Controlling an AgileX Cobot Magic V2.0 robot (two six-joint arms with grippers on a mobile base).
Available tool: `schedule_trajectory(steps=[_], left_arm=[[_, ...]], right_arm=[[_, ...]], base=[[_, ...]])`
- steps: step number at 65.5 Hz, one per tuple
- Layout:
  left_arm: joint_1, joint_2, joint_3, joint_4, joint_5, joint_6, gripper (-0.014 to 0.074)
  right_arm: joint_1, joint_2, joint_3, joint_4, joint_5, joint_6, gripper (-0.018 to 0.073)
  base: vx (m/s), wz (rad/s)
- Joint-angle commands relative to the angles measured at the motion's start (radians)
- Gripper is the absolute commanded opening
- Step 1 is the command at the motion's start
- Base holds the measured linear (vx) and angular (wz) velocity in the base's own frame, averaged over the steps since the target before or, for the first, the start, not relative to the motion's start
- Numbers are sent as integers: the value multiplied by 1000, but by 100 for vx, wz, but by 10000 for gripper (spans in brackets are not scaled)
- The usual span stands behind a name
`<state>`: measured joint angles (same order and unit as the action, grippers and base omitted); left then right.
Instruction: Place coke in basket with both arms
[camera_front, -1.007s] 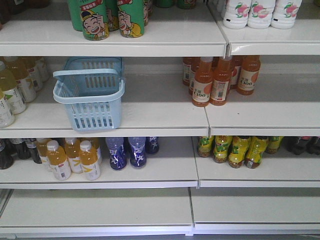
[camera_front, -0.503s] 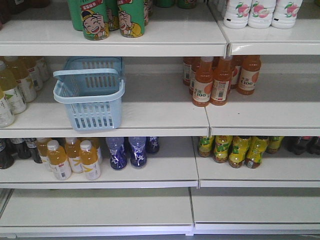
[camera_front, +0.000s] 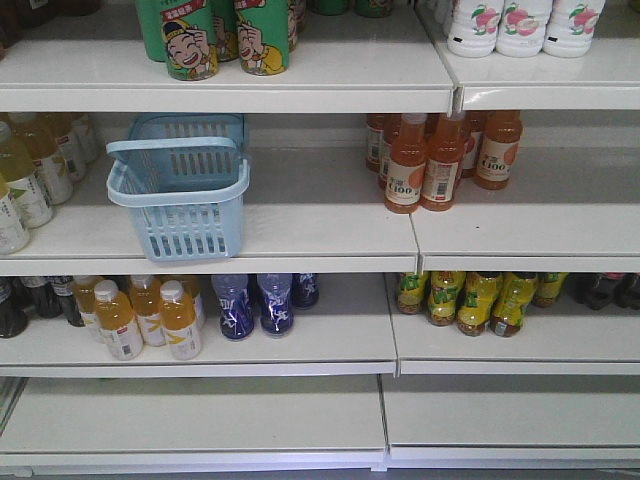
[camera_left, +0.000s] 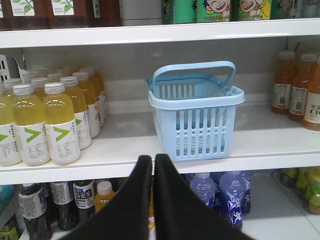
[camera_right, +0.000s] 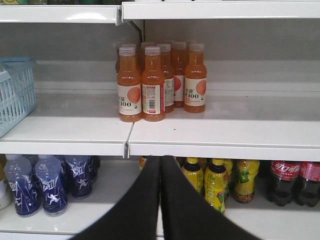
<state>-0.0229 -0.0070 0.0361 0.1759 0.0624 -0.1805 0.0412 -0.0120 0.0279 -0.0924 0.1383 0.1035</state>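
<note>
The light blue basket (camera_front: 178, 196) stands empty on the left of the middle shelf with its handle raised. It also shows in the left wrist view (camera_left: 197, 125) and at the left edge of the right wrist view (camera_right: 15, 95). The coke (camera_right: 285, 181) is two dark bottles with red labels, far right on the lower shelf. My left gripper (camera_left: 153, 160) is shut with nothing in it, below and in front of the basket. My right gripper (camera_right: 160, 161) is shut and empty, well left of the coke. Neither arm shows in the front view.
Orange juice bottles (camera_front: 430, 160) stand on the middle shelf right of the basket, and pale yellow bottles (camera_left: 45, 125) on its left. Blue bottles (camera_front: 255, 300) and yellow-green bottles (camera_right: 215, 182) fill the lower shelf. Green cans (camera_front: 215, 35) sit on the top shelf.
</note>
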Motion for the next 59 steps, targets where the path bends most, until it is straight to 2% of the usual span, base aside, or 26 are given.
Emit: schedule_trajectory(steps=[1, 23, 39, 59], left_arm=[[-4, -20, 5, -5, -73, -7, -7], [-4, -20, 0, -7, -81, -13, -6], [-4, 0, -6, -6, -144, -114, -6], [-4, 305, -218, -7, -132, -113, -6]], right_arm=[[-3, -15, 15, -5, -74, -2, -9], [-3, -15, 15, -5, -74, -2, -9], [-3, -15, 15, -5, -74, -2, -9], [-3, -15, 15, -5, -74, -2, -9]], base=[[0, 0], [0, 0], [0, 0], [0, 0]])
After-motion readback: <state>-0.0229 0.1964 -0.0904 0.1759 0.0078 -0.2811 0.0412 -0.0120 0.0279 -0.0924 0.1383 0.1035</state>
